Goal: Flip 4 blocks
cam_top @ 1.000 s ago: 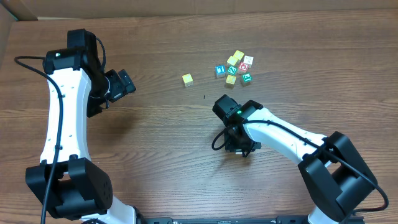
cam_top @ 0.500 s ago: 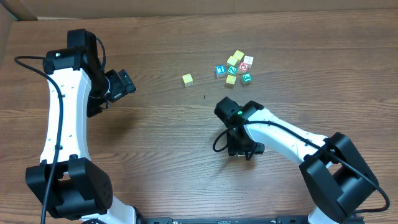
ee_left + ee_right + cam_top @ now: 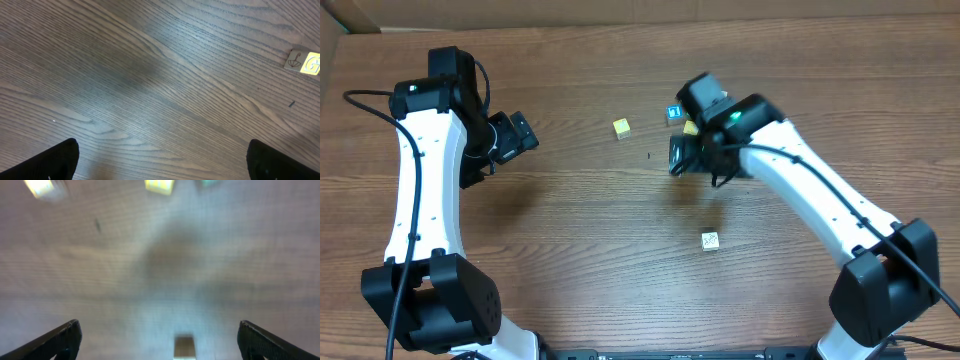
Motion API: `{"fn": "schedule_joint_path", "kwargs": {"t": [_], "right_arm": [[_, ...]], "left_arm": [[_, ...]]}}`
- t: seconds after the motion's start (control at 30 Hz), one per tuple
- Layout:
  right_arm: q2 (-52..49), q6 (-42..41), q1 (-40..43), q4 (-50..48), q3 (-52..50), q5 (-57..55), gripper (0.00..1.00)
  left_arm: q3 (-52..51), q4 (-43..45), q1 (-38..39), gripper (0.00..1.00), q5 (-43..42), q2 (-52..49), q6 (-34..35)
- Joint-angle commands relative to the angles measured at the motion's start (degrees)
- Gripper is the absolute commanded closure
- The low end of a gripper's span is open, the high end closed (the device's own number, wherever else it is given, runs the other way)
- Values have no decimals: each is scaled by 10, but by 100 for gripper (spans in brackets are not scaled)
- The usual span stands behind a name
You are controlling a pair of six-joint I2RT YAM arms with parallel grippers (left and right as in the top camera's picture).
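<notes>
A whitish-cream block [image 3: 710,241] lies alone on the wood at the near middle; it also shows, blurred, low in the right wrist view [image 3: 184,346]. One yellow block [image 3: 621,127] sits apart at the back, and the left wrist view shows it [image 3: 305,62] with a letter on its face. Another yellow block [image 3: 690,128] peeks out beside my right arm, which covers most of the cluster. My right gripper [image 3: 678,157] [image 3: 159,330] hangs open and empty above the table. My left gripper [image 3: 520,133] [image 3: 162,150] is open over bare wood at the left.
A blue-faced cube [image 3: 672,112] sits at the left edge of the cluster. Blurred yellow [image 3: 160,185] and teal [image 3: 207,182] cubes line the top of the right wrist view. Cardboard [image 3: 332,40] borders the table's far left corner.
My right gripper opened, left the cream block on the table at the near middle, and swung back toward the cluster. The left arm has not moved.
</notes>
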State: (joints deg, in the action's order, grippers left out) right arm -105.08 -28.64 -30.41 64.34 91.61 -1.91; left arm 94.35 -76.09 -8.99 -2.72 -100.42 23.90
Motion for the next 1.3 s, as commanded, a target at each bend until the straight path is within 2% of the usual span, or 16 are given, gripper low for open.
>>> {"fn": "schedule_joint_path", "kwargs": {"t": [0.0, 0.03, 0.13, 0.4, 0.77, 0.83, 1.03, 1.2, 1.27], "right_arm": [[0, 53, 24, -39, 17, -4, 0], [-9, 89, 35, -62, 17, -6, 0], [-26, 111, 50, -97, 13, -10, 2], [-92, 111, 66, -209, 3, -80, 8], [-176, 111, 71, -284, 3, -144, 15], [-179, 111, 74, -285, 3, -146, 20], [-181, 112, 89, -266, 3, -141, 49], [-181, 202, 103, -263, 3, -44, 52], [-181, 203, 107, -263, 3, -35, 55]], "left_arm": [[10, -1, 1, 0, 4, -2, 8], [10, -1, 1, 0, 4, -2, 8], [10, -1, 1, 0, 4, -2, 8], [10, -1, 1, 0, 4, -2, 8], [10, -1, 1, 0, 4, -2, 8], [10, -1, 1, 0, 4, -2, 8], [10, -1, 1, 0, 4, -2, 8], [10, -1, 1, 0, 4, -2, 8], [10, -1, 1, 1, 4, -2, 8]]}}
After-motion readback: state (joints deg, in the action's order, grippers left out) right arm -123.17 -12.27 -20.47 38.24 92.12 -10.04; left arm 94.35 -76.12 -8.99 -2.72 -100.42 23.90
